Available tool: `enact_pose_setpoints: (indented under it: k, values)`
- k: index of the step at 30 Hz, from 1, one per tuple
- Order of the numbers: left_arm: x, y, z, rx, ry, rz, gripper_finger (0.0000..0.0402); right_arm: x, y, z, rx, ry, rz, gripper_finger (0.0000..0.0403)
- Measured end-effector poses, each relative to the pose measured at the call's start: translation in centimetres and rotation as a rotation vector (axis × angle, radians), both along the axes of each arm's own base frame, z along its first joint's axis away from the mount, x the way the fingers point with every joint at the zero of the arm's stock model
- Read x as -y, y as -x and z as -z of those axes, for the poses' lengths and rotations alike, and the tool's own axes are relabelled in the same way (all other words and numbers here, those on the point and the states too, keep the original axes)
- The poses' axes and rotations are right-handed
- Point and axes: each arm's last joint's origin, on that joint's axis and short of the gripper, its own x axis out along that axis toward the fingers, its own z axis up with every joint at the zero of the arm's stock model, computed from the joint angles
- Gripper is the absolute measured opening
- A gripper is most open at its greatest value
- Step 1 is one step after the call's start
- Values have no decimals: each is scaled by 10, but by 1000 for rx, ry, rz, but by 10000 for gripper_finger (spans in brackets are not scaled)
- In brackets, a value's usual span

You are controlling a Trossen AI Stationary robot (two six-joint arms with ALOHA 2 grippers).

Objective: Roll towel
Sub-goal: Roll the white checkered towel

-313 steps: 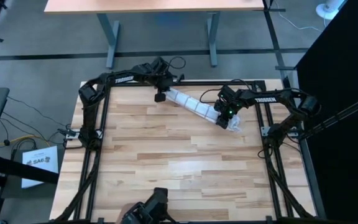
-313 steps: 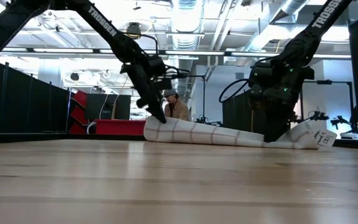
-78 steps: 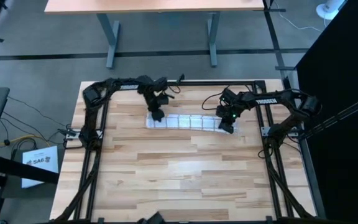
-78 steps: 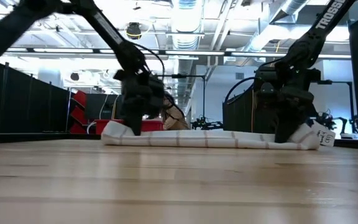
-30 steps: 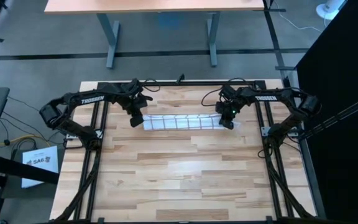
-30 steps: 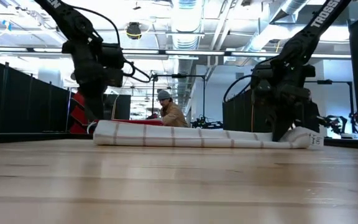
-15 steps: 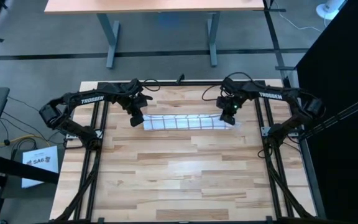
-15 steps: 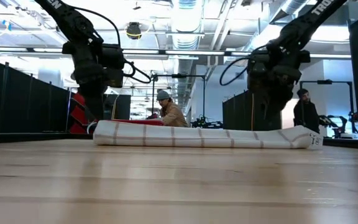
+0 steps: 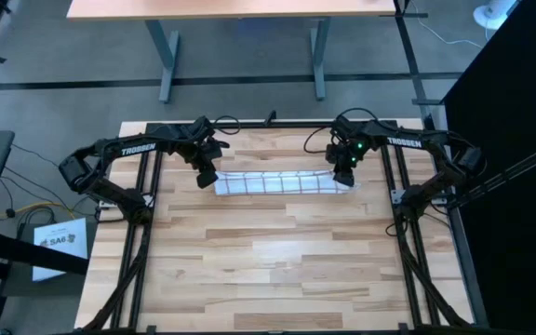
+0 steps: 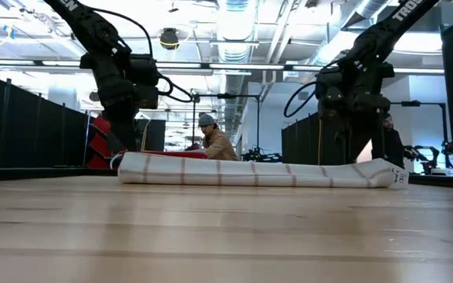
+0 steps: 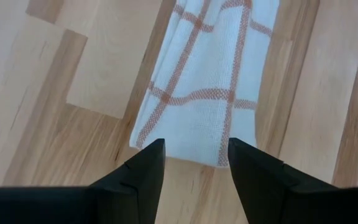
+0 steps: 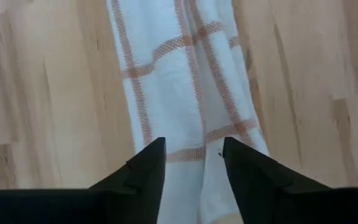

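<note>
- The bench [image 9: 277, 251] is a wide top of pale wood planks, with a dark metal frame running along its sides and far edge.
- The towel [image 9: 280, 183] lies on the far half of the bench as a long, narrow roll, stretched crosswise between the two arms. It is white with a grid of thin lines, which look reddish-brown in the wrist views. From table height it [image 10: 258, 173] reads as a low, flattened tube resting on the wood, with a small white tag at the end nearer the right arm.
- The left gripper [image 9: 207, 177] hangs just above the towel's left end. In the left wrist view its two dark fingers [image 11: 143, 177] stand apart with the towel's end [image 11: 197, 118] showing in the gap below them, and they have hold of nothing.
- The right gripper [image 9: 343, 175] hangs over the towel's other end. In the right wrist view its fingers [image 12: 145, 177] are likewise spread with the cloth [image 12: 179, 93] lying flat beneath them, and nothing is held. A small green light shows on this arm's wrist.
- In the room beyond the bench, a person in a cap [image 10: 213, 144] sits behind the towel in the low view, and another person [image 10: 389, 145] stands near the right arm.
</note>
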Motion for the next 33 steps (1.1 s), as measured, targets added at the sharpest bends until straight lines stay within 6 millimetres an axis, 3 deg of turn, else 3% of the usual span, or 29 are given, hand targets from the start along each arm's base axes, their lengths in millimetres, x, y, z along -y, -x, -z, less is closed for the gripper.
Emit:
enact_pose_setpoints:
  k: [6, 12, 16, 19, 26, 33]
  values:
    - [0, -3, -1, 38, 17, 2, 162, 2, 2, 0, -5, 2, 9, 169]
    - [18, -19, 2, 52, 25, 138, 162, 2, 1, 0, -12, 16, 17, 161]
    - [24, -31, -1, 89, -77, 174, 162, 3, 3, 0, -19, 17, 36, 159]
    - [23, -36, 11, 14, -132, 187, 162, 4, 3, 0, -20, 16, 41, 158]
    - [19, -48, 55, -111, -39, 195, 162, 3, 3, 1, -24, 7, 62, 158]
    - [18, -50, 54, -88, -52, 191, 162, -2, 4, 1, -51, -17, 27, 158]
